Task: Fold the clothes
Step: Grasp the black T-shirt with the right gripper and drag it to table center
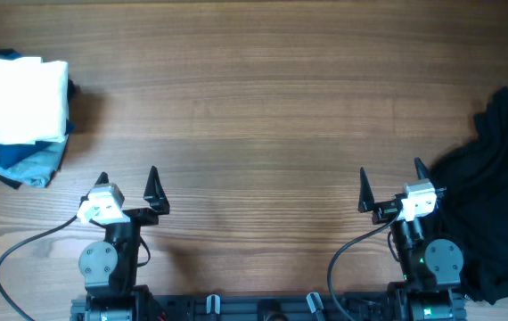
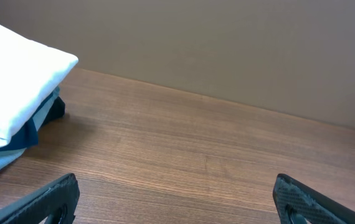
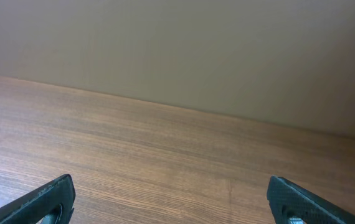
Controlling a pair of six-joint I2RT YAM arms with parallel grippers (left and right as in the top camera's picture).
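The black garment [image 1: 495,205] lies crumpled at the table's right edge in the overhead view, partly running off the frame. No logo or print shows on it. My right gripper [image 1: 391,185] is open and empty just left of the garment, not touching it. My left gripper [image 1: 127,185] is open and empty near the front left. In the left wrist view the left gripper [image 2: 176,199] shows only bare wood between its fingers. The right wrist view shows the right gripper [image 3: 171,196] over bare wood too, and a bit of the garment shows at that view's right edge.
A stack of folded clothes sits at the far left: a white folded cloth [image 1: 15,100] on top of blue and teal folded garments [image 1: 22,162]. The stack also shows in the left wrist view [image 2: 15,87]. The wooden table [image 1: 263,98] spans between the arms.
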